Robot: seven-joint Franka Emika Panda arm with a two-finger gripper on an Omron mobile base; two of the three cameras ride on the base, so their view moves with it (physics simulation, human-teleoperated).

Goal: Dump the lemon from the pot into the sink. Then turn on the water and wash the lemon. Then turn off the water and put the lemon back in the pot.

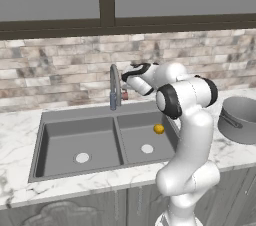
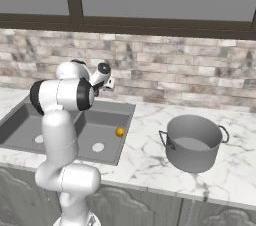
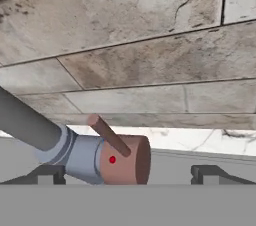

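The lemon (image 1: pixel 159 129) (image 2: pixel 119 131) lies in the right basin of the dark grey sink (image 1: pixel 75 116) (image 2: pixel 127 115), near its right wall. The grey pot (image 1: pixel 241 119) (image 2: pixel 192 142) stands upright on the counter to the right of the sink. My gripper (image 1: pixel 125 86) (image 2: pixel 107 84) (image 3: pixel 127 175) is open at the faucet (image 1: pixel 115 87), level with its red side handle (image 1: pixel 124 96) (image 3: pixel 125 160). In the hand view the handle's thin lever (image 3: pixel 107 134) sits between my spread fingertips (image 3: pixel 47 174), close in front of them. No stream of water shows.
A brick wall (image 1: pixel 60 70) rises right behind the faucet, with a window above it. Marble counter (image 2: pixel 145 155) runs around the sink. My own arm (image 1: pixel 192 135) stands over the right basin's front corner.
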